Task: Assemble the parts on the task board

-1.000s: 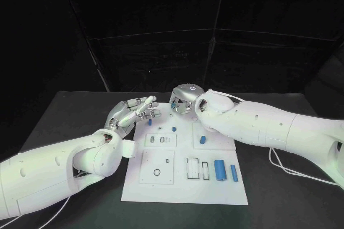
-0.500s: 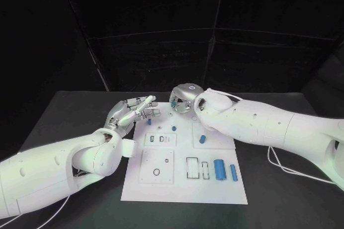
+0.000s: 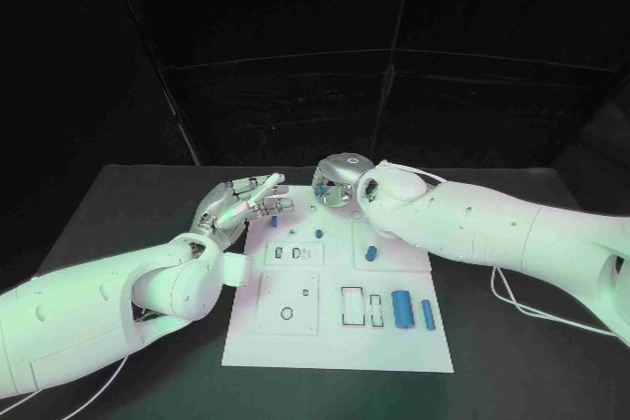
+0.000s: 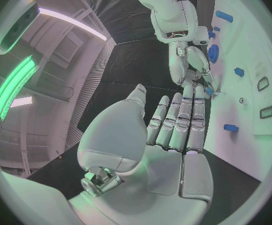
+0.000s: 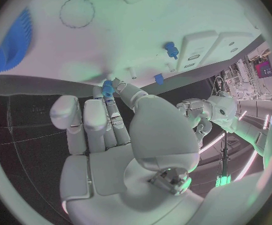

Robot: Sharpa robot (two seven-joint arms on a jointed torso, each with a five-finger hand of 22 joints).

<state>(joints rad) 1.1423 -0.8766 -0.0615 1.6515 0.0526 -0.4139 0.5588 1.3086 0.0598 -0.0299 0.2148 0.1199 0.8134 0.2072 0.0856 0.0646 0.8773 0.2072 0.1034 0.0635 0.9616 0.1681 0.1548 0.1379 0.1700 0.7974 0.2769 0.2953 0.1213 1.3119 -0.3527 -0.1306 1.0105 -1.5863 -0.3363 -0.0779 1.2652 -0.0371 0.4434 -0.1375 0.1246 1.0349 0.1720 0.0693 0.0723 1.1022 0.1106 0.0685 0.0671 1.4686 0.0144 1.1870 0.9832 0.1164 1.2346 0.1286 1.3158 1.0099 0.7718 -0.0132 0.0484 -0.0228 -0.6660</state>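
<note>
Little has changed: right robot hand (image 3: 335,185) stays at the board's (image 3: 339,347) far edge, pinching a small blue part (image 5: 107,89). Left robot hand (image 3: 244,204) stays still, fingers spread, empty. Insertion still pending.
</note>
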